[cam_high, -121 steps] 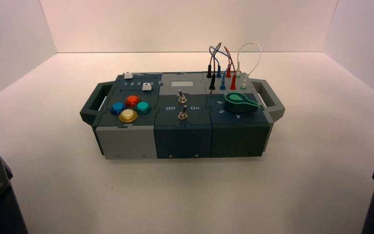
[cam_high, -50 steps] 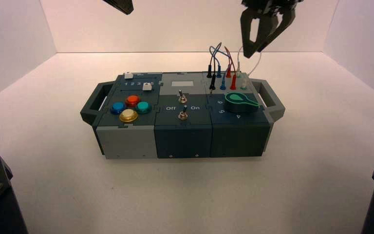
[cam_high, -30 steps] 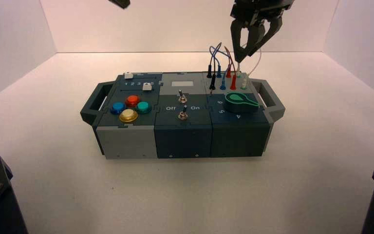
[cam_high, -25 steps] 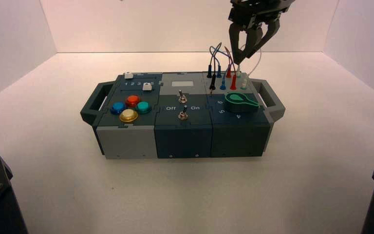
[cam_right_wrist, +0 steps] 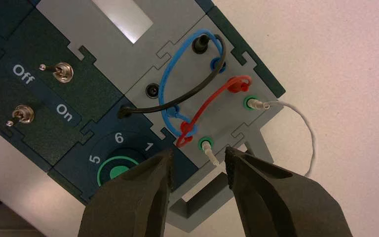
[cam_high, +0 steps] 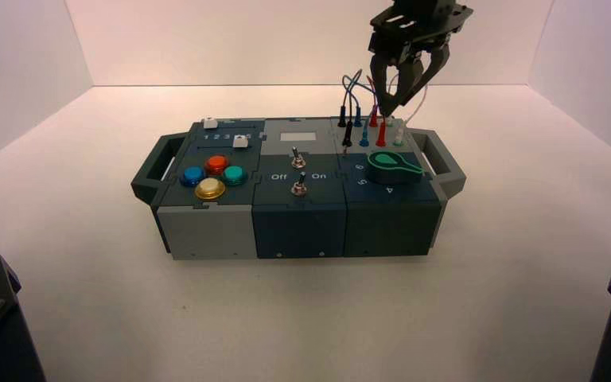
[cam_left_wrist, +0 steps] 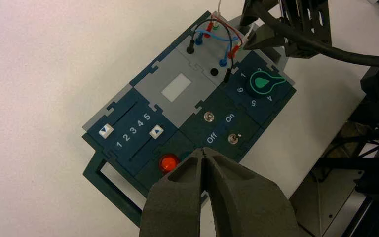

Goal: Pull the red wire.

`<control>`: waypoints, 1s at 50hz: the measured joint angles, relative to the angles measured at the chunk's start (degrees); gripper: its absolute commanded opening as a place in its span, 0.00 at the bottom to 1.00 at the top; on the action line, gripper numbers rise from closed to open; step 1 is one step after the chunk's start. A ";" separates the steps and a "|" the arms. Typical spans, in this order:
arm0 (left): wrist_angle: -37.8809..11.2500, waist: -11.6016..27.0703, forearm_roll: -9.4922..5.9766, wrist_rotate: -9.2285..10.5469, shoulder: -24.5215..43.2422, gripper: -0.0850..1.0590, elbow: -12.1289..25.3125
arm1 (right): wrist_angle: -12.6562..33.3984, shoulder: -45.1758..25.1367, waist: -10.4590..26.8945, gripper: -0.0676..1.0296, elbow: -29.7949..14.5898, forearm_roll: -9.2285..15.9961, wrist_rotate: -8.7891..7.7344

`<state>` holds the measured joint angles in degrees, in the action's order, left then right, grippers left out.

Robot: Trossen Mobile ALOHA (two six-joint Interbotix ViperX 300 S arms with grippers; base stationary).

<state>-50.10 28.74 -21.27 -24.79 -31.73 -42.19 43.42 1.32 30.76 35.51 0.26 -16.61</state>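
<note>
While I see the green-marked knob (cam_right_wrist: 119, 171) at the box's front right, the red wire (cam_right_wrist: 208, 101) lies just beyond it, arching between its two red plugs on the light grey back-right panel (cam_right_wrist: 143, 64), beside the blue lead (cam_right_wrist: 163, 84). Over that panel I have my right gripper (cam_right_wrist: 199, 160), fingers spread and nothing between them, near the white lead (cam_right_wrist: 310, 133); my left gripper (cam_left_wrist: 203, 149) waits outside the high view, fingers pressed together.
</note>
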 measured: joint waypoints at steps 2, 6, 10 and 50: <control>0.09 0.00 0.00 0.00 0.00 0.04 0.00 | 0.00 -0.09 0.00 0.57 0.00 0.00 0.00; 0.18 0.00 0.09 0.00 -0.09 0.04 0.00 | -0.53 -0.44 0.00 0.57 0.00 0.00 -0.35; 0.26 0.00 0.00 0.00 -0.09 0.04 0.00 | -0.79 -0.53 0.00 0.57 0.00 0.00 -0.53; 1.49 0.00 0.00 0.09 -0.09 0.04 0.00 | -2.55 -4.22 0.09 0.43 -0.09 0.62 -1.85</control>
<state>-48.60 28.74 -21.27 -24.70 -31.82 -42.19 40.87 -2.90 30.85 35.42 0.88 -18.46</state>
